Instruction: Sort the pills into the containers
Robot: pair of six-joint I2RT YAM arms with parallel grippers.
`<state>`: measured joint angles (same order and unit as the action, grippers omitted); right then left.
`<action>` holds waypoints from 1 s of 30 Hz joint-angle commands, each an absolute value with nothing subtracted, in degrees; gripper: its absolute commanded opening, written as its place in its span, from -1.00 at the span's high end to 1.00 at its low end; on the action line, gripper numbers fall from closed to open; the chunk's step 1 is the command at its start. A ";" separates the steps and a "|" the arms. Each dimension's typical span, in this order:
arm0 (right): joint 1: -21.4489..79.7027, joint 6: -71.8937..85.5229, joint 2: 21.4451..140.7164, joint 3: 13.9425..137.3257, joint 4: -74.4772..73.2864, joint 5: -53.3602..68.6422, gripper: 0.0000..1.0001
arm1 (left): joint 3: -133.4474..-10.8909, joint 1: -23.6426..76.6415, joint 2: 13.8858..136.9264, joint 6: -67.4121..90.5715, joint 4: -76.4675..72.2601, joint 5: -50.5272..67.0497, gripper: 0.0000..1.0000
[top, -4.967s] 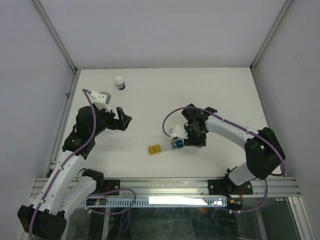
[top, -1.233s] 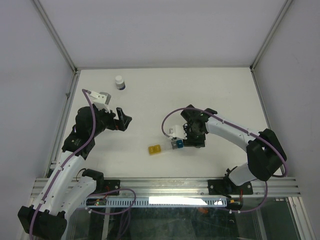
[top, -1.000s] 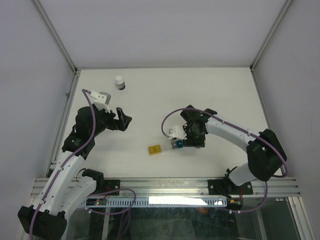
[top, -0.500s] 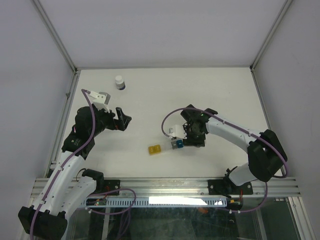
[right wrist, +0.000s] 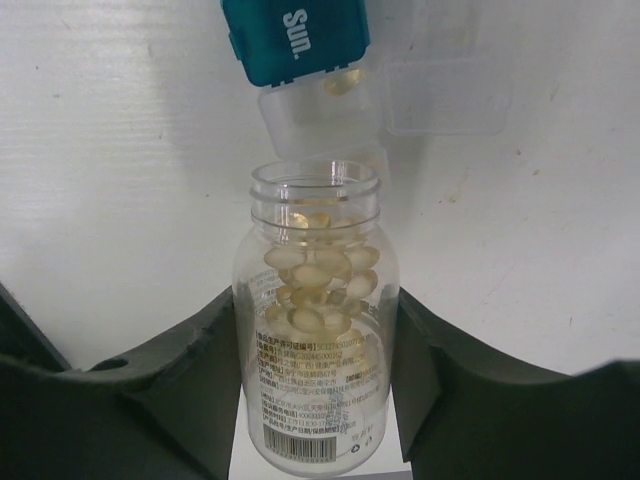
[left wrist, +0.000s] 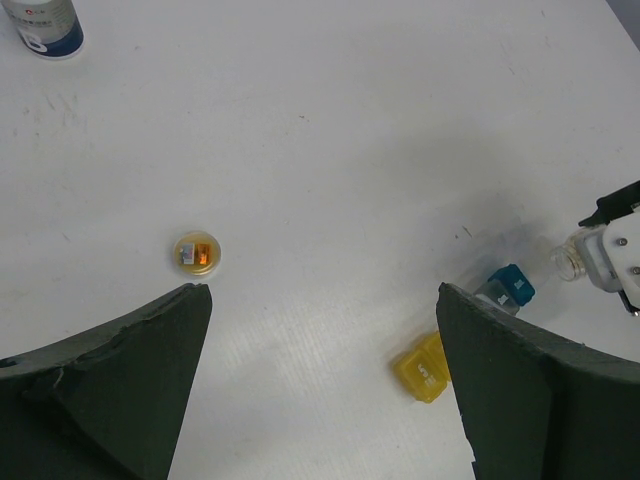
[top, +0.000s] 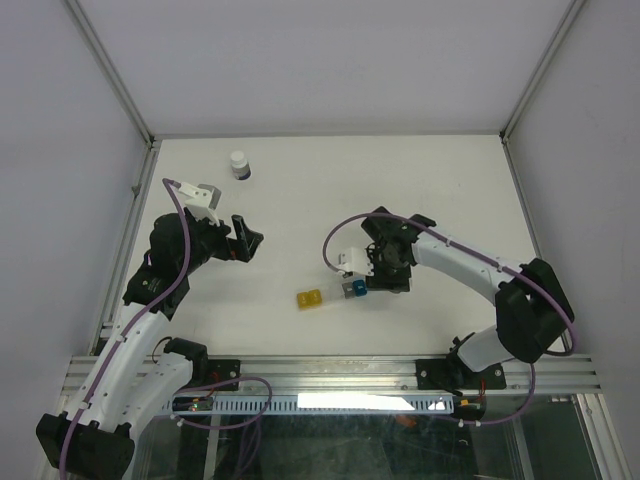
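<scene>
White table (top: pixel 450 180), left hand (left wrist: pixel 320 385) wide open, empty, right hand (right wrist: pixel 313 345) gripping pill vial (right wrist: pixel 315 250)

Left arm (top: pixel 140 300): is raised from its base and bent at the elbow, well to the left of the yellow container (top: pixel 309 298).
Left wrist: is turned so that the fingers are pointed toward the right, behind and to the left of the yellow container.
Left gripper (top: pixel 249 234): the jaws are spread wide, and nothing is held between them.
Right arm (top: pixel 465 262): is bowed out from its base and reached leftward, toward the yellow container.
Right wrist: is angled downward, just to the right of the yellow container.
Right gripper (right wrist: pixel 312 305): is closed on a clear vial (right wrist: pixel 315 400), with one finger pressed against each side.
</scene>
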<state>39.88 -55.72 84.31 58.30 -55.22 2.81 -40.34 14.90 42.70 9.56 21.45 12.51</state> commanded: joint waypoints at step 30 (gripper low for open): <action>39.54 -56.19 80.96 56.94 -50.90 0.55 1.00 | -40.38 14.02 42.00 8.23 18.94 14.75 -0.98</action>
<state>39.24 -55.13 84.36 58.46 -55.07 2.94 -40.34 14.87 42.61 9.56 21.45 13.58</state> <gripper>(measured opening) 0.545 0.991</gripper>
